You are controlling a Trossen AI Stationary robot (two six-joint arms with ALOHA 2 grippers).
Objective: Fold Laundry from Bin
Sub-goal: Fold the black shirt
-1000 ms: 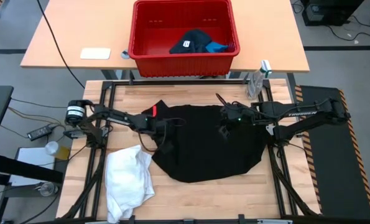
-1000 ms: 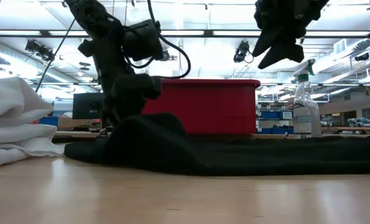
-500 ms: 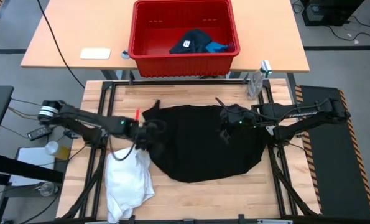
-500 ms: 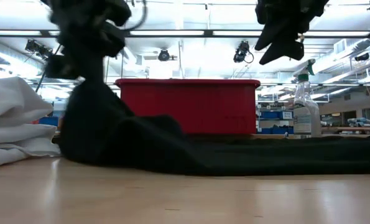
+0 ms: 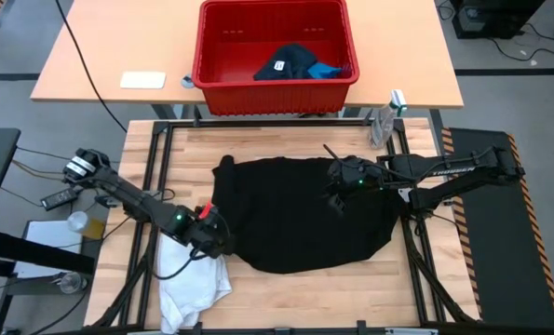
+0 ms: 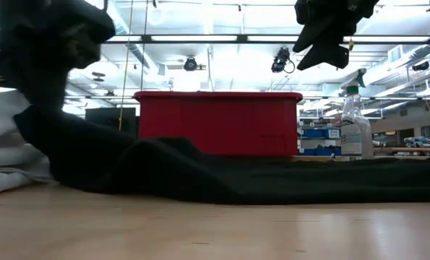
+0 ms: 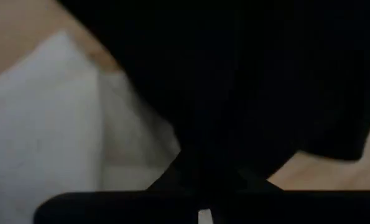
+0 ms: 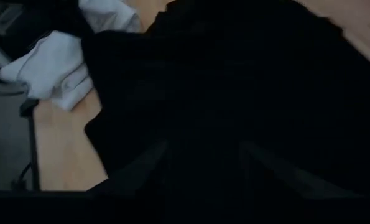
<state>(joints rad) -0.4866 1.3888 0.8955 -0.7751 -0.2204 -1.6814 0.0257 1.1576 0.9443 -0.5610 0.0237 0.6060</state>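
Note:
The black garment (image 5: 304,214) lies spread over the middle of the wooden table. Its left edge is raised off the table, with my left gripper (image 5: 212,234) shut on it. In the low view the cloth (image 6: 70,137) drapes down from that gripper (image 6: 45,40). My right gripper (image 5: 336,193) hangs open above the garment's right half, clear of it (image 6: 330,32). A white garment (image 5: 195,279) lies crumpled at the near left. The red bin (image 5: 275,93) stands on the far table with a navy garment (image 5: 286,63) and a blue one (image 5: 325,69) inside. My left gripper pinches the black garment's left edge (image 7: 222,137) between its two fingers, coming steeply from above. The number of layers cannot be told. The held part (image 6: 52,108) is lifted and hangs below the fingers, while the rest of the garment lies on the table.
A spray bottle (image 5: 384,121) stands at the table's far right corner. A flat white pad (image 5: 142,80) lies on the far table left of the bin. Bare wood shows along the near edge (image 5: 332,298).
My left gripper has shut on the black garment's left part. It has then swung toward the near left, over the white garment, rising and rolling as it went. The garment's left edge has been lifted and drawn along with it. The garment's right part has stayed flat.

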